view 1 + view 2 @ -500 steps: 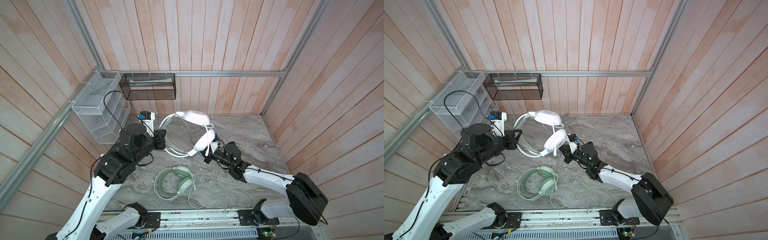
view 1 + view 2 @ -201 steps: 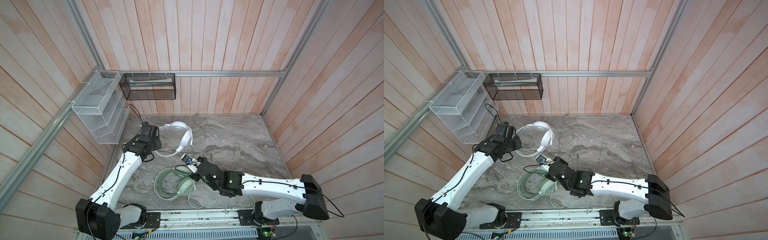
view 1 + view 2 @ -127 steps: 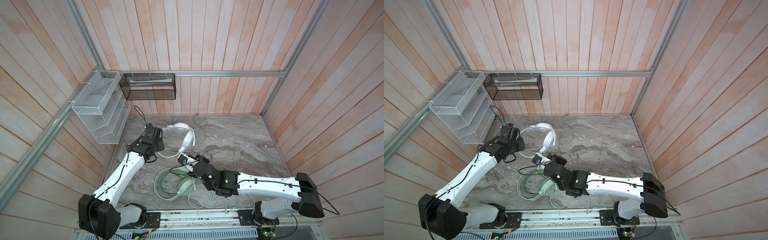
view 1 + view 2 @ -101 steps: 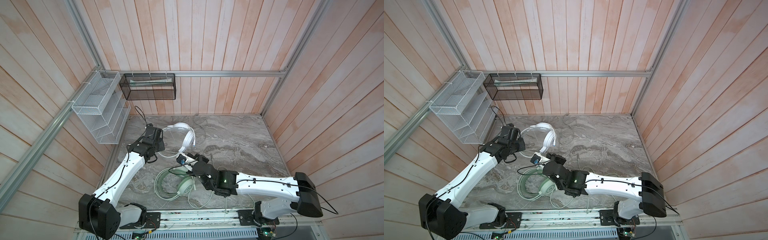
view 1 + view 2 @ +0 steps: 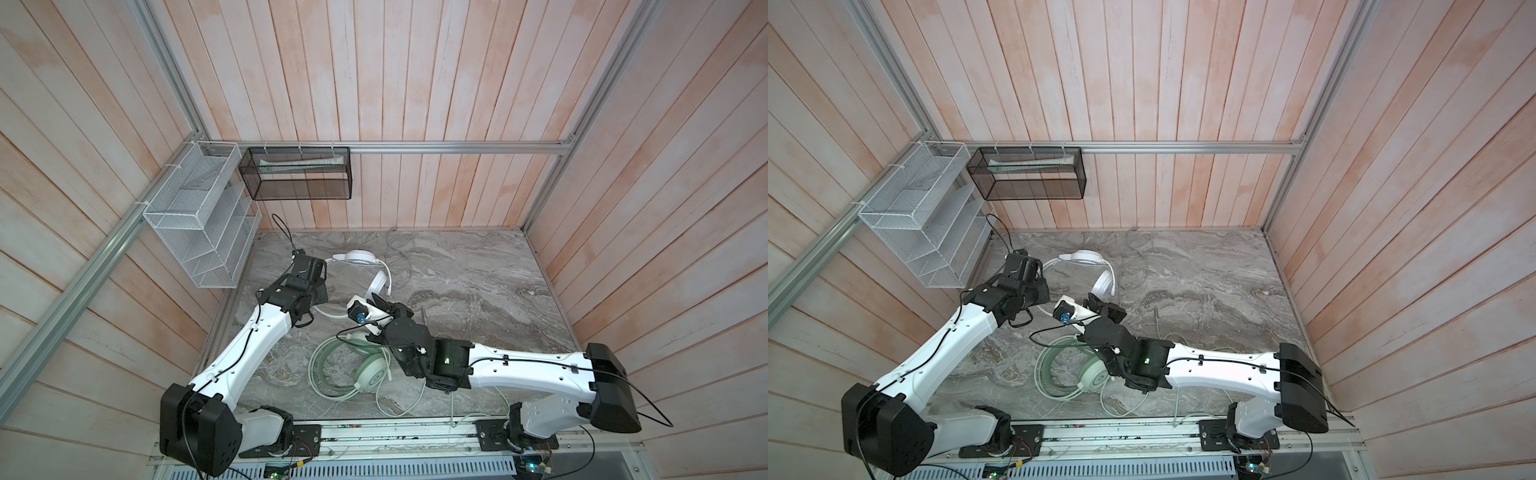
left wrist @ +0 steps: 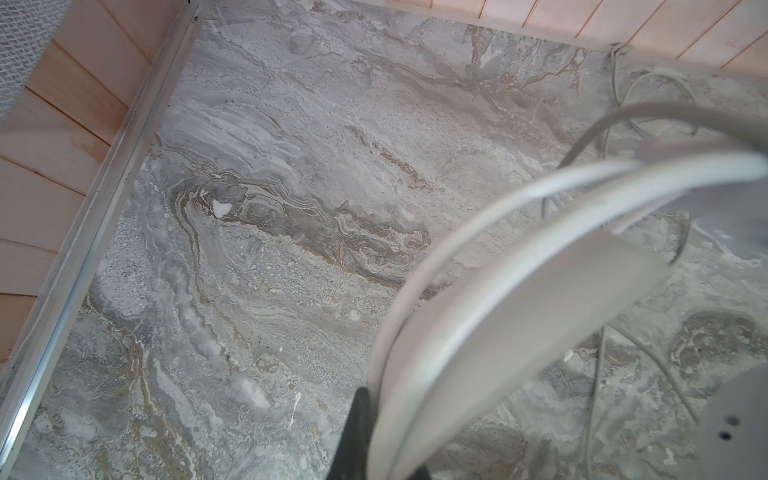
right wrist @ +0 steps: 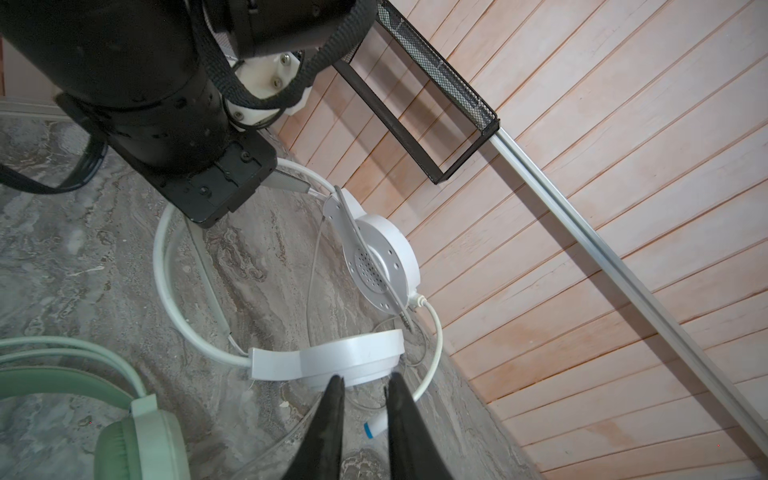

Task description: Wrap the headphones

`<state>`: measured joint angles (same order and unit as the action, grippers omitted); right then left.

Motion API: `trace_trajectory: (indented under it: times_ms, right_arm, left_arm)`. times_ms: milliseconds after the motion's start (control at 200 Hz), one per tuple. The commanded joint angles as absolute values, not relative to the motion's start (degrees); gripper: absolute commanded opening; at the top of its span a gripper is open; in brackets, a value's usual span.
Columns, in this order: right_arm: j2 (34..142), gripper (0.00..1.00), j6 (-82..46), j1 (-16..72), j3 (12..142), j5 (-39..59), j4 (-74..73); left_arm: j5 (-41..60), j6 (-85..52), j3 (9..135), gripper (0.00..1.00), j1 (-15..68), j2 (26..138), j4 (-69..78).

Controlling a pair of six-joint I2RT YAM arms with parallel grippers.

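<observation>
- Right gripper (image 7: 365, 380): fingers spread a little, nothing between them. It sat between the green headphones (image 5: 372, 372) and the white headphones (image 7: 345, 357), tips just short of the white set's nearer earcup.
- Left gripper (image 5: 316, 291): pressed shut on the white headband, beyond the green headphones and to the robot's left of them.
- White headphones: just beyond the green headphones, toward the back wall. The nearer earcup stood on edge, straight ahead of the right fingers, its rim running crosswise to them.
- Cable (image 7: 437, 336): loose and unwrapped, curling out from the white set's farther earcup and back toward the right fingers.
- Judgement: the right arm was the nearer to the cable, and its blue-tipped end lay close by the fingertips, so the reach would likely not have to pass round the edge-on earcup.
</observation>
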<state>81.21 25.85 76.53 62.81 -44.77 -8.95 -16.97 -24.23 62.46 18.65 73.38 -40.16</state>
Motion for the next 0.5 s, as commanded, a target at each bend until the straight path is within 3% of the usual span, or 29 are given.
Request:
trace_trajectory:
  times_ms: [0, 245, 495]
  right_arm:
    - [74.53, 0.32, 19.2, 76.2, 60.91, -40.05, -6.67]
    - [57.64, 0.58, 8.54, 68.71, 47.66, -27.46, -11.99]
    - [50.3, 0.73, -0.9, 59.45, 31.8, -17.16, -28.43]
  left_arm:
    - [-16.07, -25.78, 66.89, 0.0, 18.72, 69.87, -39.06]
    - [-15.76, -23.53, 82.88, 0.0, 20.83, 70.47, -46.49]
    - [-16.59, -19.94, 99.13, 0.0, 24.87, 75.03, -55.46]
